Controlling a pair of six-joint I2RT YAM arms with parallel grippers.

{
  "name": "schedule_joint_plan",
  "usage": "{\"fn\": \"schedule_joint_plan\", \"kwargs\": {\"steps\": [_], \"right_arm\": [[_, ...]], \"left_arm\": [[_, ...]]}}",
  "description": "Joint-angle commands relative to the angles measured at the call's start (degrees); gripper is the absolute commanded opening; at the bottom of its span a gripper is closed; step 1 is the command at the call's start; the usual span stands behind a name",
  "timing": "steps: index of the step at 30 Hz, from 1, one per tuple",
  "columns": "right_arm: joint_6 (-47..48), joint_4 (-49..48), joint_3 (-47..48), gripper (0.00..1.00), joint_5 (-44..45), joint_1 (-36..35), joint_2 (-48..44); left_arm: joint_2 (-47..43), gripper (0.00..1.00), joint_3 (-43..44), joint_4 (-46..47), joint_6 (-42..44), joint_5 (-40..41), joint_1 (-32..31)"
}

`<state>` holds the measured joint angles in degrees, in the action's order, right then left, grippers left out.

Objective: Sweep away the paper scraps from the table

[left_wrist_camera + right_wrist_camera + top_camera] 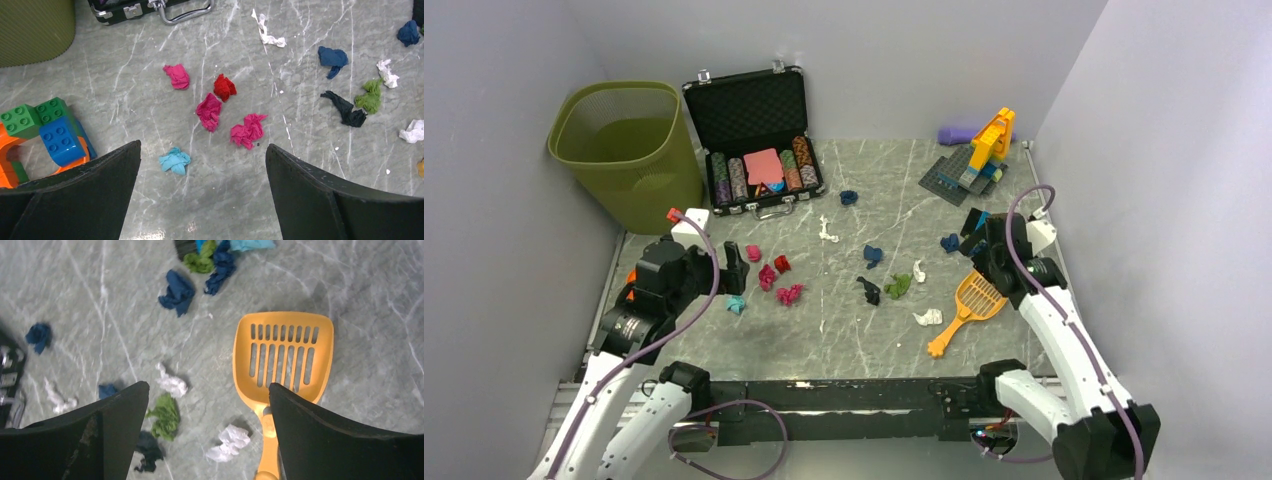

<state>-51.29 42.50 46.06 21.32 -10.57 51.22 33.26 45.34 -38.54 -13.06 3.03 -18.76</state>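
top: paper scraps (789, 293) strewn over the table (854, 345), all left of or beyond the orange slotted scoop (972, 300).
left wrist: left gripper (202, 149) spread wide, empty; pink and red wads below it, well left of the scoop.
right wrist: right gripper (209, 390) spread, empty, hovers near the scoop.
handling: wads probably featherlight, soft and prone to skidding; take the scoop by its handle and push.

Bare table (844, 345) runs along the near edge between the arms, and a lane of it lies between the pink scraps (776, 280) and the dark and green scraps (884, 287). At the far left the case (754, 140) and bin (624, 150) block the way, and a brick build (974, 165) takes the far right corner. The scoop (969, 305) lies just beside the right gripper (209, 387), and loose bricks (45, 132) sit just left of the left gripper (202, 150). Walls (504, 250) stand close on both sides.
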Motion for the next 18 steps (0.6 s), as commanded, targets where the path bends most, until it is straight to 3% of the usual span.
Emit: {"fn": "schedule_joint_plan", "kwargs": {"steps": [1,5,12,15,18], "right_arm": [[-5.43,-3.50,3.75,0.91,0.20,5.89,4.45],[-7.08,-9.99,4.74,0.87,-7.90,17.50,10.98],[-14.05,-8.38,13.53,0.74,-4.10,24.71,26.93],[-16.92,-9.10,15.65,0.63,-5.23,27.78,33.10],[-19.82,-10.22,16.93,0.62,-5.50,29.82,37.24]], "left_arm": [[1.18,0.98,0.19,3.21,2.53,-2.05,-0.03],[-0.41,0.98,-1.80,6.45,2.36,-4.54,0.03],[-0.31,0.98,-2.57,7.50,2.90,-7.79,0.04],[0.79,0.98,-2.16,7.04,3.07,-8.97,0.04],[0.63,0.98,-2.13,6.96,3.23,-9.39,0.04]]}}
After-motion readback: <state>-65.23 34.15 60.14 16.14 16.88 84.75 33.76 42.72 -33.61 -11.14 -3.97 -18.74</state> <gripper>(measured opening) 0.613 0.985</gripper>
